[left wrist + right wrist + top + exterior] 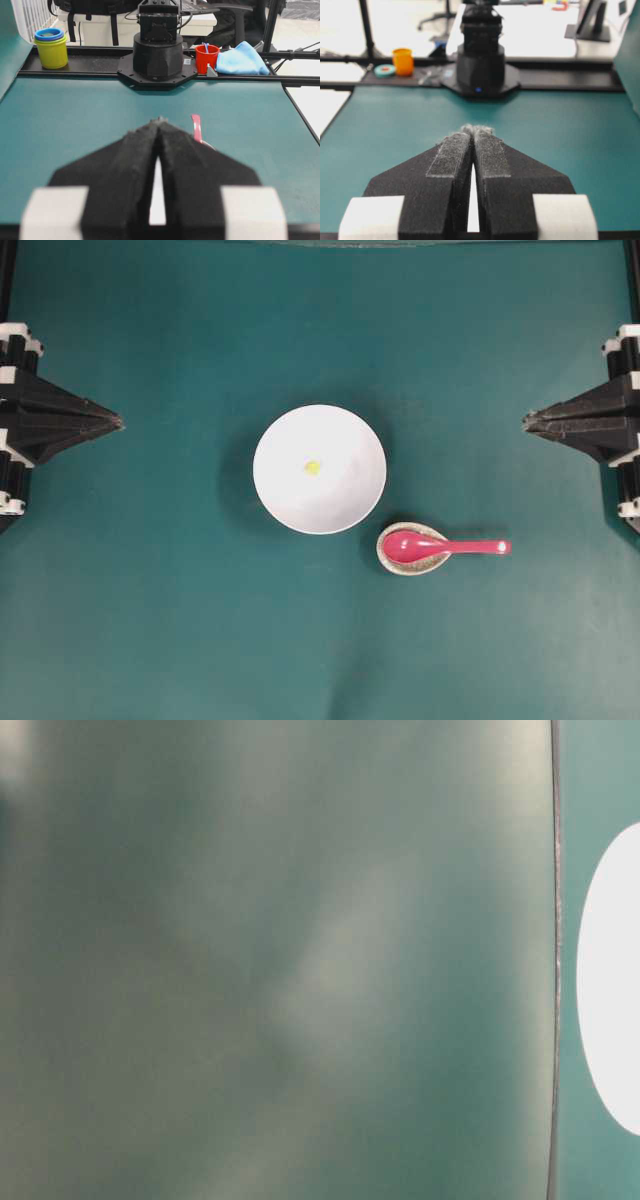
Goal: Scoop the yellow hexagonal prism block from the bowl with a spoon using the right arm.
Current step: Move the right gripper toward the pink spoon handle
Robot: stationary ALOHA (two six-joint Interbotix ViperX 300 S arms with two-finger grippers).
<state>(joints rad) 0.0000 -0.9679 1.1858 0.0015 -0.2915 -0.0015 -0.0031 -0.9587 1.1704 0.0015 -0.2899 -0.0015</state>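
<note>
Bowl sits mid-worktop in the overhead view, yellow block near its centre. Spoon lies just beside the bowl, lower right, scoop resting in a small speckled dish, handle pointing right. Left end effector and right end effector both at the edges, tips together, holding nothing.

Table-level view: mostly blur; white bowl edge at right.

Left wrist view: fingers pressed together; spoon handle visible beyond.

Right wrist view: fingers pressed together over bare worktop.
</note>
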